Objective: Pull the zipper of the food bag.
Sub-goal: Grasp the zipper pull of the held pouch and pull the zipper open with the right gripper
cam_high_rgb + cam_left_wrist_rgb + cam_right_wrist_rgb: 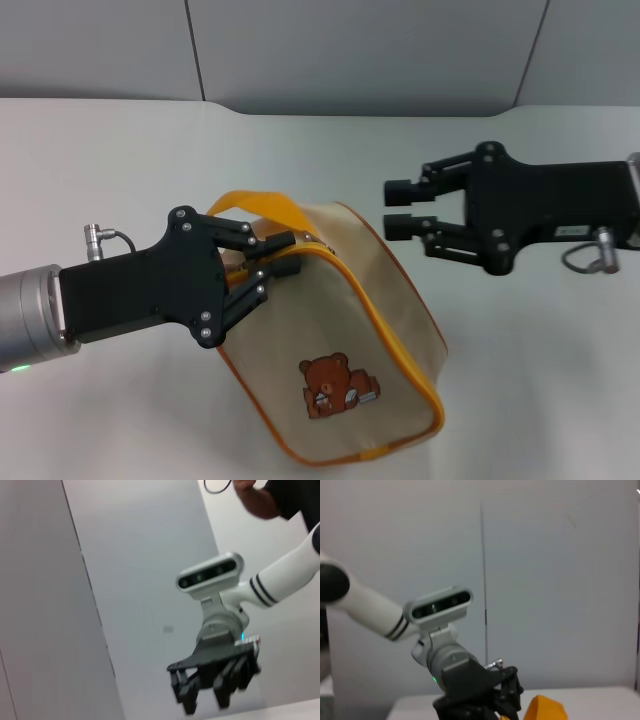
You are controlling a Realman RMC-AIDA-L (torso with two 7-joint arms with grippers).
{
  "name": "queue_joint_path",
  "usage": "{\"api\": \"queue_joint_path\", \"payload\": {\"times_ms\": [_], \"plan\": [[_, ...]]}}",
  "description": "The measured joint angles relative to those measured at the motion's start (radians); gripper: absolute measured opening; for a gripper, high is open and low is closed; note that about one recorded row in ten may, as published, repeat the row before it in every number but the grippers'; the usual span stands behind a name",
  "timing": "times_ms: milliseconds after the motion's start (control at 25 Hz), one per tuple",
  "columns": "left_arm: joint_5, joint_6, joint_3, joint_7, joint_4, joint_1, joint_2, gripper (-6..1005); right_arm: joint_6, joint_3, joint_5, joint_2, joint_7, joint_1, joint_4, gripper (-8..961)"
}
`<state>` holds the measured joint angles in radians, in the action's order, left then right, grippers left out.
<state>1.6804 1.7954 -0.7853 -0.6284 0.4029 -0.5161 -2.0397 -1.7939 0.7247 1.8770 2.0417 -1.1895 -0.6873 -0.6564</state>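
The beige food bag with a brown bear picture is held tilted over the white table, in the lower middle of the head view. Its orange-yellow zipper runs along the front panel edge. I can just make out the silver pull tab. The strap handle arches over the bag's top. My left gripper is shut on the bag's top edge, next to the zipper's end. My right gripper is open and empty, hovering just right of the bag's top without touching it. It also shows in the left wrist view.
The white table runs back to grey wall panels. The right wrist view shows my left arm's gripper body and an orange piece of the bag. A person's arm shows at the upper edge of the left wrist view.
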Motion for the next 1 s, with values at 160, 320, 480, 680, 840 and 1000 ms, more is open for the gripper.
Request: {"api": "queue_joint_path", "payload": {"times_ms": [160, 320, 480, 680, 840, 1000], "plan": [[-0.003, 0.009, 0.002, 0.008, 0.000, -0.006, -0.007, 101, 0.049, 0.006, 0.003, 0.036, 0.130, 0.001, -0.033, 285], [-0.003, 0.004, 0.003, 0.008, 0.001, -0.015, -0.017, 101, 0.068, 0.019, -0.007, 0.045, 0.205, -0.003, -0.023, 285], [-0.003, 0.003, 0.008, 0.006, 0.005, -0.018, -0.019, 102, 0.113, 0.046, -0.011, 0.046, 0.233, -0.014, 0.001, 283], [-0.003, 0.006, 0.017, 0.003, 0.004, -0.019, -0.019, 102, 0.170, 0.166, -0.071, 0.046, 0.242, -0.015, 0.011, 282], [-0.003, 0.004, 0.017, 0.002, 0.004, -0.019, -0.018, 102, 0.197, 0.239, -0.111, 0.047, 0.242, -0.007, 0.012, 281], [-0.003, 0.007, 0.019, -0.001, 0.004, -0.015, -0.013, 102, 0.201, 0.257, -0.114, 0.049, 0.242, -0.001, 0.022, 280]]}}
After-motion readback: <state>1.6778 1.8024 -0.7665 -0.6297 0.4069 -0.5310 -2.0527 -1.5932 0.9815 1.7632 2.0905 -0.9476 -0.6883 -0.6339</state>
